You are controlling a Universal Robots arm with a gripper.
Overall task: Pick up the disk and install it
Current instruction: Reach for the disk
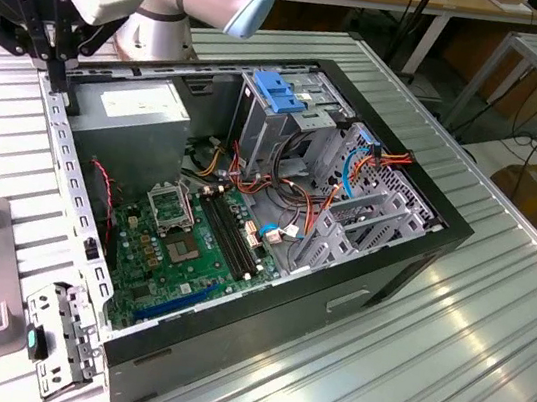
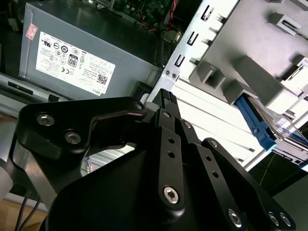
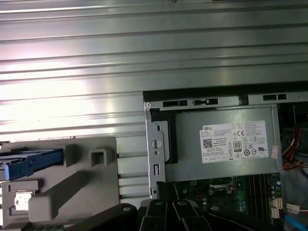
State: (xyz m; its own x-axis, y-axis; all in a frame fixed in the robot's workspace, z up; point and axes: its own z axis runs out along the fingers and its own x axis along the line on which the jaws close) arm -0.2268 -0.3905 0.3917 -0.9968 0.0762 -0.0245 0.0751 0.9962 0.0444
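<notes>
- Pincer, black metal, on a silver-and-blue robot arm: hangs over the corner of the open case that holds the power supply, seen also in both wrist views. It is shut. The disk is not in its hold.
- Disk, flat drive with blue plastic side rails: rests in a grey moulded holder beside the case, well apart from the pincer; also in the second wrist view.
- Black open computer case: lies on its side in the middle of the ribbed aluminium surface.
- Grey metal power-supply box with white sticker: in the case corner below the pincer.
- Green circuit board: on the case floor.
- Bare blue plastic bracket: on top of the grey drive cage.
</notes>
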